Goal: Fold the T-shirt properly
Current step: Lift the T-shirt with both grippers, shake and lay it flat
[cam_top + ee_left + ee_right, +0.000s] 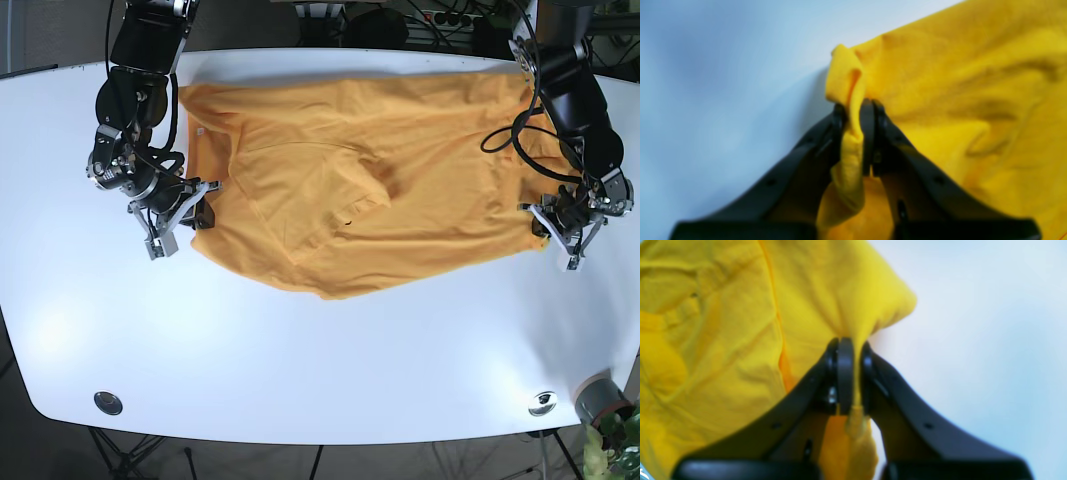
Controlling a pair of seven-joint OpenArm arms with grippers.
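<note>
A yellow T-shirt [370, 185] lies spread and rumpled across the far half of the white table [300, 360]. My left gripper [855, 108] is shut on a bunched corner of the T-shirt [957, 100], at the cloth's right edge in the base view, where the left gripper [545, 228] sits low over the table. My right gripper [853, 345] is shut on a pinched fold at the edge of the T-shirt [740, 340]; in the base view the right gripper [198, 212] is at the cloth's left near corner.
Two round metal fittings [107, 402] [542, 402] sit near the table's front edge. A small potted plant [605, 405] stands off the front right corner. Cables and gear lie behind the table's far edge.
</note>
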